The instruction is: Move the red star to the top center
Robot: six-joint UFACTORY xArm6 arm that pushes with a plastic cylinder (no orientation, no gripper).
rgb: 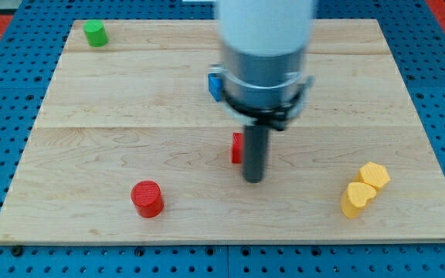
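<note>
Near the board's [91, 116] middle, my tip [253, 180] sits touching the red block's [237, 147] right side; no gripper, nothing grasped, just a bare rod.

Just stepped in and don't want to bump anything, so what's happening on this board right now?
A robot arm with a dark rod is pushing blocks around a wooden board. My tip sits near the board's middle, right against a red block that is mostly hidden behind the rod, probably the star meant for the top center. It has not reached there yet. A blue block peeks out behind the arm, a red cylinder lies lower left, a green block upper left, two yellow blocks lower right.
</note>
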